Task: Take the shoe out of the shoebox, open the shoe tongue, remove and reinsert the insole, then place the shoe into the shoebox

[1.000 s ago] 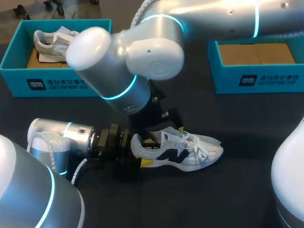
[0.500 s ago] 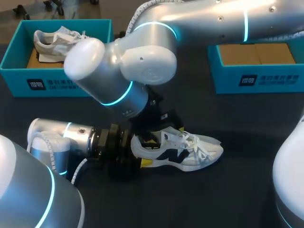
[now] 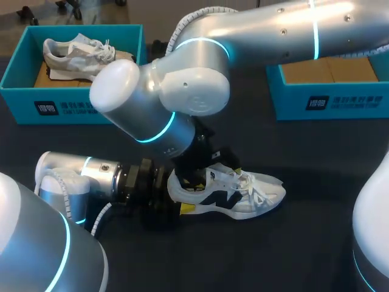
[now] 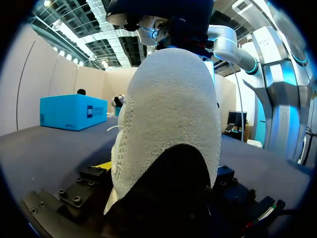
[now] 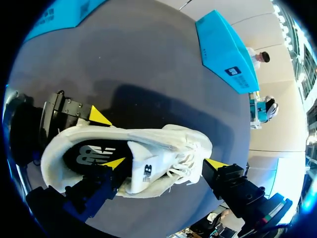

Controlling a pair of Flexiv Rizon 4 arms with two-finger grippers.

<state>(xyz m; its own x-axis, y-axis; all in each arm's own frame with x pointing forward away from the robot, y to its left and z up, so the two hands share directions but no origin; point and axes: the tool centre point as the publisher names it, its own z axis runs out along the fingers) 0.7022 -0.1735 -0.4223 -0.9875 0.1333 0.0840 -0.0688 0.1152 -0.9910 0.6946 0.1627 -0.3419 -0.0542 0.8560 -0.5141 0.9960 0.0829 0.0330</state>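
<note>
As L end effector (image 3: 181, 194) grips shoe (image 3: 243, 198) — upright

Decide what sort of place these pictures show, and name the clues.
Probably a robotics lab or test cell: a silver left arm and silver right arm work on a white mesh sneaker on a dark tabletop, with two open teal cardboard shoeboxes behind.

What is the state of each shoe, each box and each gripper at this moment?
white sneaker with dark logo: out of box, upright on table.
left gripper: shut on sneaker's heel.
right gripper: open, one finger inside sneaker.
left teal cardboard shoebox: open, holds grey sneaker.
right teal shoebox: open.
</note>
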